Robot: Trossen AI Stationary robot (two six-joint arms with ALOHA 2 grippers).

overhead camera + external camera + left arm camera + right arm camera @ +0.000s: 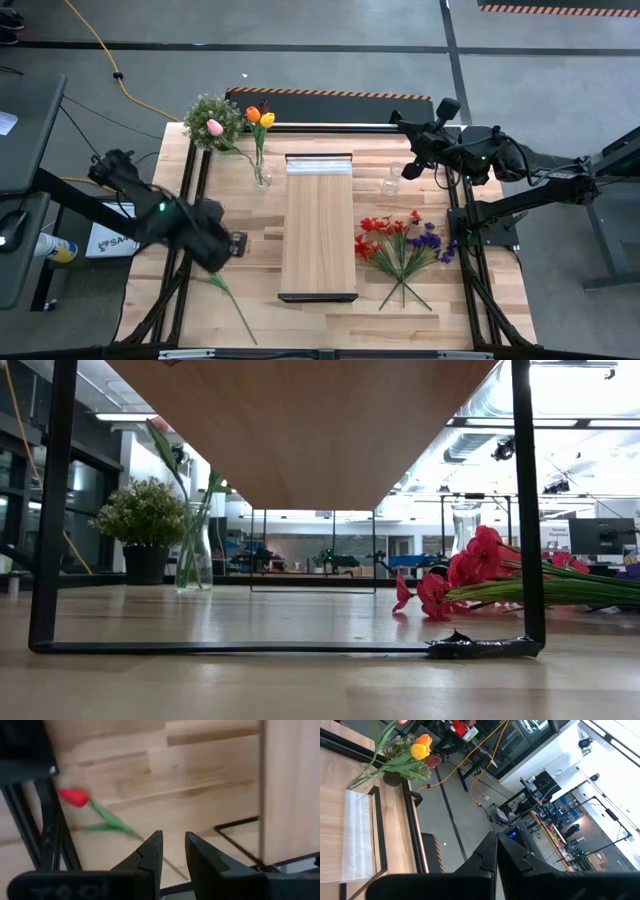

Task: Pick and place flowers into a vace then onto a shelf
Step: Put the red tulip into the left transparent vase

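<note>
Left pincer [238, 245] hangs well above the butcher-block wooden counter [330, 315], just beside the near left corner of the long light-wood shelf plank [319, 225], its two dark fingers [150, 857] parted by a narrow gap with nothing between them. A single red tulip with a green stem [75, 796] lies flat on the counter by the black frame leg, near that pincer; in the overhead view only its stem [228, 298] is clear. Over at the far right corner the right pincer [412, 170] sits raised, fingers pressed together, empty. In the clear glass vase [262, 178] left of the shelf's pale end stand the orange and yellow tulips [260, 117], with a pink tulip [214, 127] leaning against the bushy green potted plant [213, 117]. A second clear glass vase [391, 181] stands empty on the right. The red and purple blossom sprays [400, 240] lie on the counter right of the shelf.
</note>
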